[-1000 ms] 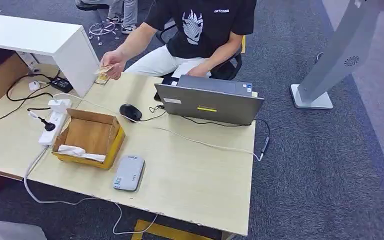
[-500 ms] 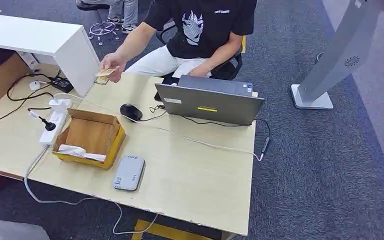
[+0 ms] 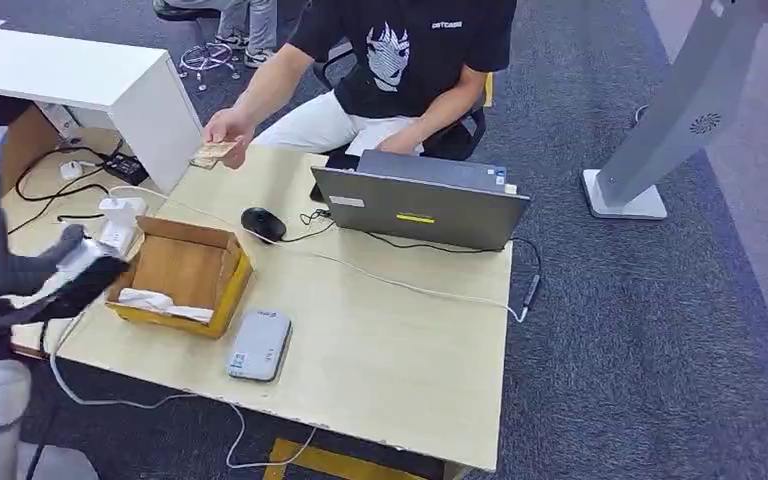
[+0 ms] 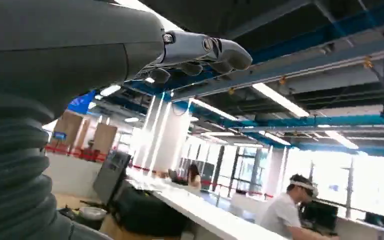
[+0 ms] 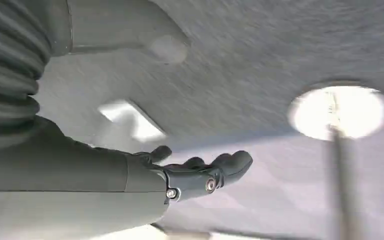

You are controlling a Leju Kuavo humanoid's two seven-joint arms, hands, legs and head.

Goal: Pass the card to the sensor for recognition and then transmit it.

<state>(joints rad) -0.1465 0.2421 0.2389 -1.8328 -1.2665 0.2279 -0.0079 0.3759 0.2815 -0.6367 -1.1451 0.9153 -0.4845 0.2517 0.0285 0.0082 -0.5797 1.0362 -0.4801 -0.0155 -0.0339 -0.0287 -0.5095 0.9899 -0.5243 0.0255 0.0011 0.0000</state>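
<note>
In the head view you are looking down at a pale wooden tabletop [image 3: 390,350], where a seated person in a black printed T-shirt [image 3: 410,55] is holding a small tan card [image 3: 213,152] in one hand [image 3: 227,127] above the far left corner of the tabletop, well apart from your left robot hand [image 3: 35,275]. That left robot hand is coming in blurred at the left edge, over the white power strip [image 3: 110,230], with its dark fingers spread and nothing in them. A flat pale grey card sensor [image 3: 259,345] is lying near the front edge, just beside an open yellow cardboard box [image 3: 180,275]. Behind them a black computer mouse [image 3: 262,224] and an open grey laptop [image 3: 418,208] are sitting in front of the person. In the left wrist view your left robot hand [image 4: 195,52] is pointing up toward a ceiling with blue beams, its fingers extended and grasping nothing, while people are sitting at distant desks. In the right wrist view your right robot hand [image 5: 200,175] is reaching out over grey carpet, fingers lightly bent and released, holding nothing.
</note>
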